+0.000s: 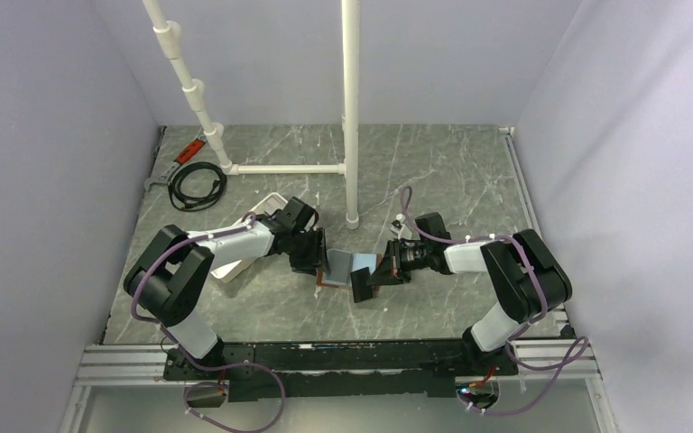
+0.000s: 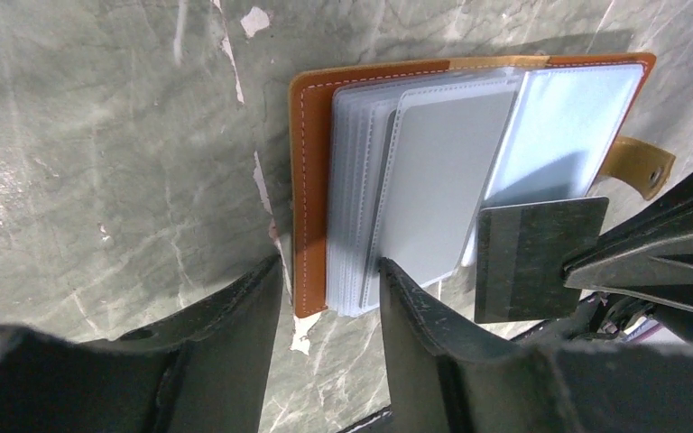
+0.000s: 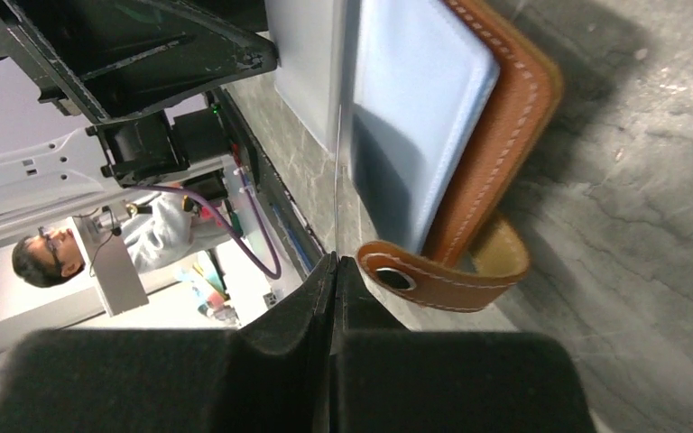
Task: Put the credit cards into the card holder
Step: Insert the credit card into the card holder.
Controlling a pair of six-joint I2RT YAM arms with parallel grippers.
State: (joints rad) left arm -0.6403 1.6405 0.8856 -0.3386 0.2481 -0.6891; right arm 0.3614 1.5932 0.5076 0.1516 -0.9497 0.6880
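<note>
The card holder (image 1: pixel 332 276) lies open on the table between the arms, brown leather with a stack of clear sleeves. In the left wrist view its leather spine edge (image 2: pixel 309 180) and sleeves sit between the fingers of my open left gripper (image 2: pixel 329 271). The left finger stands just clear of the leather. A grey-silver card (image 2: pixel 442 180) lies in the top sleeve, and a light blue one (image 2: pixel 568 117) beside it. My right gripper (image 3: pixel 336 262) is shut on a dark grey credit card (image 2: pixel 537 257), seen edge-on (image 3: pixel 337 162), at the holder's strap side (image 3: pixel 433 275).
A long white tray (image 1: pixel 227 268) lies partly under the left arm. A white pipe frame (image 1: pixel 351 108) stands just behind the holder. A black cable coil (image 1: pixel 196 185) and a red tool (image 1: pixel 191 149) lie at the back left. A person (image 3: pixel 41 257) sits beyond the table.
</note>
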